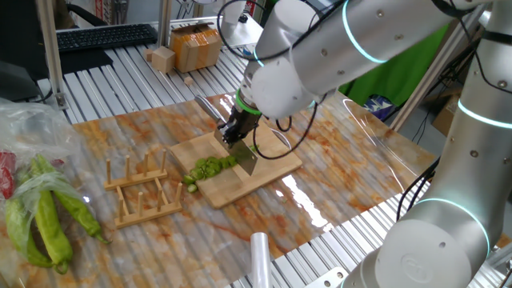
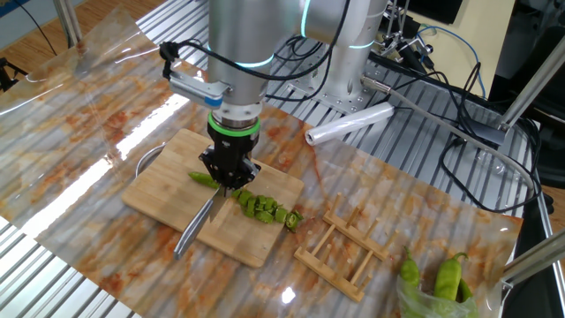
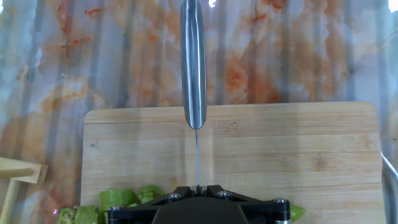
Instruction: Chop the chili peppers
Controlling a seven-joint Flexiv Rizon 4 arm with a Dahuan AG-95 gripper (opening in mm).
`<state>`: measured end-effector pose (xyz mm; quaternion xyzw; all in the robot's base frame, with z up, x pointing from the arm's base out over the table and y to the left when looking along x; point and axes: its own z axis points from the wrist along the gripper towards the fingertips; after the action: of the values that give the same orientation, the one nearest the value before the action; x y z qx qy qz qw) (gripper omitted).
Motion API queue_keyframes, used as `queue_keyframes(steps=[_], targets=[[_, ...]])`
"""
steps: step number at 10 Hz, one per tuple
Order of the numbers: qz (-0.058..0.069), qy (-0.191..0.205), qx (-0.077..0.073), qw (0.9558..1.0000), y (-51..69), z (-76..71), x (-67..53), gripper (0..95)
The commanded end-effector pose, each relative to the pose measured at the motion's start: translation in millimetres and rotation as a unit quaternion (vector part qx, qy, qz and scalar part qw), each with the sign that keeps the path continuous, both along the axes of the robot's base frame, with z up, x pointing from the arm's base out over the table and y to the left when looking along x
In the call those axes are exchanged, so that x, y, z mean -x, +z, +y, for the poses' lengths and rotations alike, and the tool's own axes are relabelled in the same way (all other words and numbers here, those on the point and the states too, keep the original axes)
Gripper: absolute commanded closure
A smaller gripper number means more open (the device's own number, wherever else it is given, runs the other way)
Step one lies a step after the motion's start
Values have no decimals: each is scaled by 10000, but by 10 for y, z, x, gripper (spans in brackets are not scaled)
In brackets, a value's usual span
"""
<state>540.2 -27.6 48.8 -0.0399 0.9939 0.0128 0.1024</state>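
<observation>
The gripper (image 2: 228,179) is clamping its fingers tight on a knife (image 2: 196,227), holding the blade by its back edge; the fingertips themselves are hard to make out in both fixed views, and in the hand view only the black base of the gripper (image 3: 198,205) is showing along the bottom edge. The knife's steel handle (image 3: 193,62) is stretching straight away from the fingers, out past the edge of the cutting board (image 3: 298,162), while its blade is showing as a thin line seen edge-on in the hand view and broad side on in one fixed view.

The hand is pointing steeply down at the board, with the wrist nearly upright above it and the rest of the arm running out of frame.

The chili pepper (image 2: 240,196) is lying on the bamboo board (image 2: 159,190), its long axis running across the blade. The part under the gripper is being hidden. An uncut end is sticking out on one side, and cut bright-green chunks (image 1: 210,167) are trailing off the other side toward the board's edge, nearest the wooden rack (image 1: 142,190).
</observation>
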Motion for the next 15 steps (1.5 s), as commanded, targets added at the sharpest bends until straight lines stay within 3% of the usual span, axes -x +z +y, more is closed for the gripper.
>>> queue_keyframes(steps=[1, 6, 7, 8, 10, 11, 13, 15], targets=[[17, 15, -1, 10000, 8, -1, -21, 950], [-18, 41, 19, 10000, 40, 0, -13, 950], [-51, 50, 20, 10000, -4, 0, -4, 950], [-121, 42, 3, 9999, -145, -5, 12, 950], [-71, 5, -67, 10000, -228, -6, 24, 950], [-106, -14, -145, 9998, -166, 8, 12, 950], [-13, -81, -82, 9999, -23, 21, -31, 950], [30, -129, -47, 9999, -1, 22, -36, 950]])
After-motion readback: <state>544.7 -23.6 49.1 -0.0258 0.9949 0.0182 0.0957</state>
